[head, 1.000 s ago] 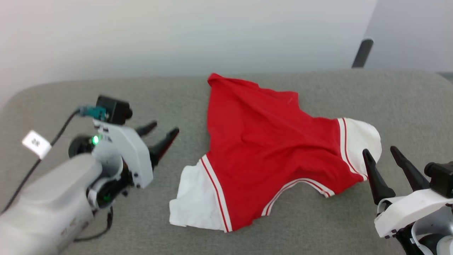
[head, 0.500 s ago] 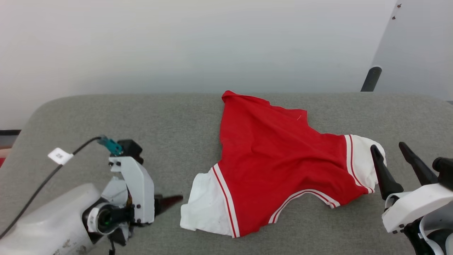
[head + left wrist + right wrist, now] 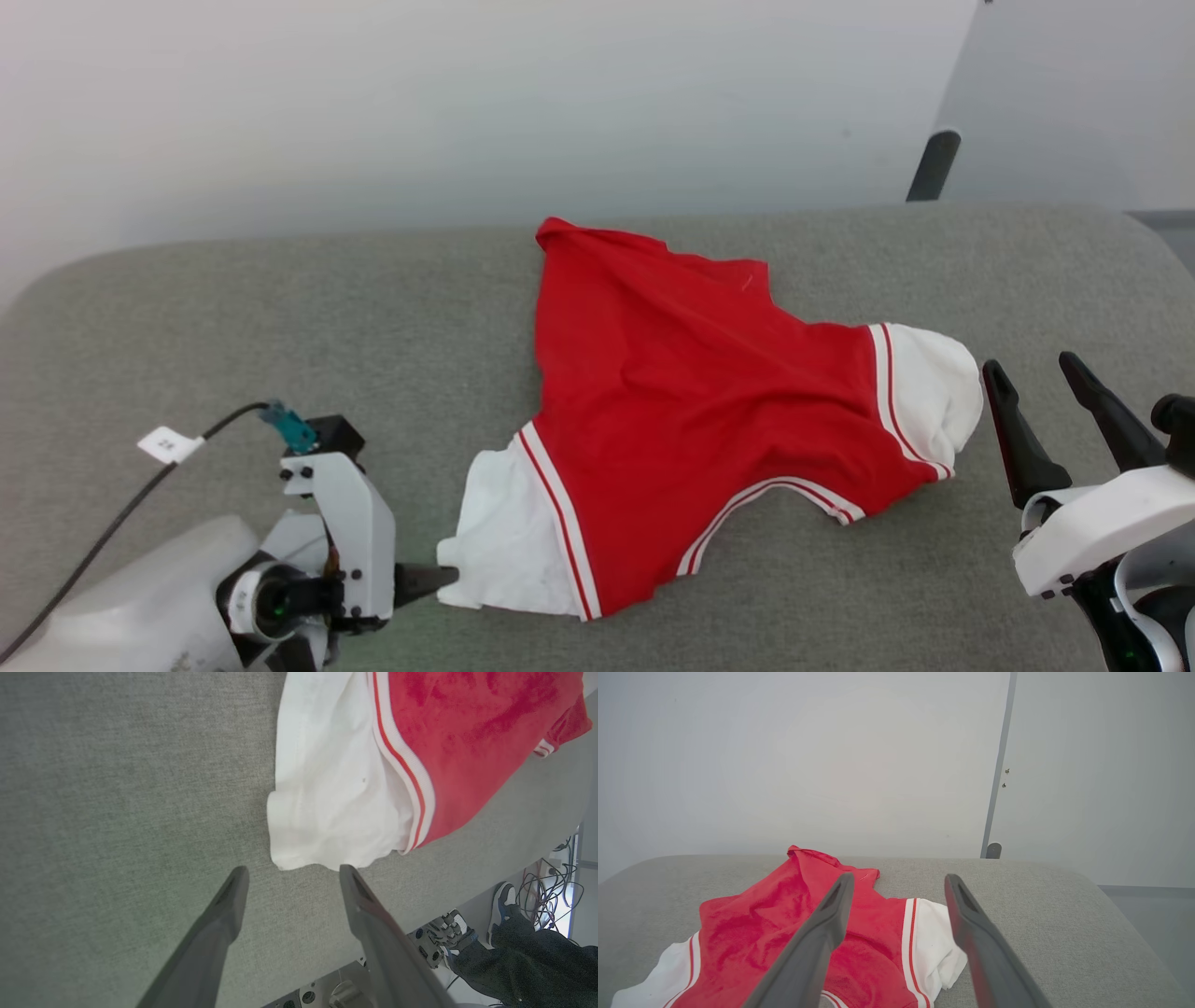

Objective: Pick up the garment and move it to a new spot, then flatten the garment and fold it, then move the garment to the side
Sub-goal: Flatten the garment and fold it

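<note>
The shirt (image 3: 691, 401) lies rumpled but mostly spread on the grey tabletop (image 3: 233, 327), its red body in the middle and a white sleeve at either end. The left pincer (image 3: 293, 871) stands wide open and empty, low over the tabletop, its two tips right at the cuff of one white sleeve (image 3: 327, 788), which lies straight ahead of it; whether a tip touches the cloth cannot be told. The right pincer (image 3: 1030, 366) is likewise spread wide with nothing in it, the other sleeve (image 3: 924, 392) just to its left and ahead, not touching
</note>
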Available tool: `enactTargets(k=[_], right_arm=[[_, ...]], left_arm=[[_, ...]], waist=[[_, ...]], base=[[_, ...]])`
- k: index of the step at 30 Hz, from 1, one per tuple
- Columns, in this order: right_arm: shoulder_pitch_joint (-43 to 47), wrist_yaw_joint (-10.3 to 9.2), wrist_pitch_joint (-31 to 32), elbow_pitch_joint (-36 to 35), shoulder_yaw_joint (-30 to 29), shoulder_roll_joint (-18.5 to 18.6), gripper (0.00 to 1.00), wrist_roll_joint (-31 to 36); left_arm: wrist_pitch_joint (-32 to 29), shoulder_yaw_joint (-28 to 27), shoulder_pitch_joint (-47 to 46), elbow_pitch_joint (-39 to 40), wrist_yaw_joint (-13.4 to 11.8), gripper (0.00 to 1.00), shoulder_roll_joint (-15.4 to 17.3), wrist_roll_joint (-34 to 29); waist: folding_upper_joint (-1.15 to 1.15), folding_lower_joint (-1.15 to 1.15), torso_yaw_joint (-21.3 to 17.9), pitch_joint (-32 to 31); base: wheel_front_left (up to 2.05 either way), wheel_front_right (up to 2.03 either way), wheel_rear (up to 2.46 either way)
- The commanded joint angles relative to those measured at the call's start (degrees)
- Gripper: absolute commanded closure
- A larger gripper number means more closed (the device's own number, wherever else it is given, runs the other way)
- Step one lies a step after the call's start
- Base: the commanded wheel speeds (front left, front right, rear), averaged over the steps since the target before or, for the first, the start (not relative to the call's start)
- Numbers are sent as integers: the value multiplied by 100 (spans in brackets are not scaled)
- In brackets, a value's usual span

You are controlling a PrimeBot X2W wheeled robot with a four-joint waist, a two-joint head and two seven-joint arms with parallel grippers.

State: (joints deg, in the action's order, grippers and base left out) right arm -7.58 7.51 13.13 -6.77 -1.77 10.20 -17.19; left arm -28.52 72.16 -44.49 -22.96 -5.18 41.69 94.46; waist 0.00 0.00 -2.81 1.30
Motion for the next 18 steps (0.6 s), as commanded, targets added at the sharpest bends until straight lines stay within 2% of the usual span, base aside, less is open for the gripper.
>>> enactTargets(k=[1,18], right_arm=[[-62,-4,-6,-25,2,8,0,-29],[-346,-4,-51,-64,60,-84,0,8]], left_arm=[[33,-37,77,-64,43,0,-6,33],[-176,-161,193,-1102,165,0,-368,366]], waist=[[0,0,-129,162],[0,0,-458,702]], base=[[0,0,0],[0,0,0]])
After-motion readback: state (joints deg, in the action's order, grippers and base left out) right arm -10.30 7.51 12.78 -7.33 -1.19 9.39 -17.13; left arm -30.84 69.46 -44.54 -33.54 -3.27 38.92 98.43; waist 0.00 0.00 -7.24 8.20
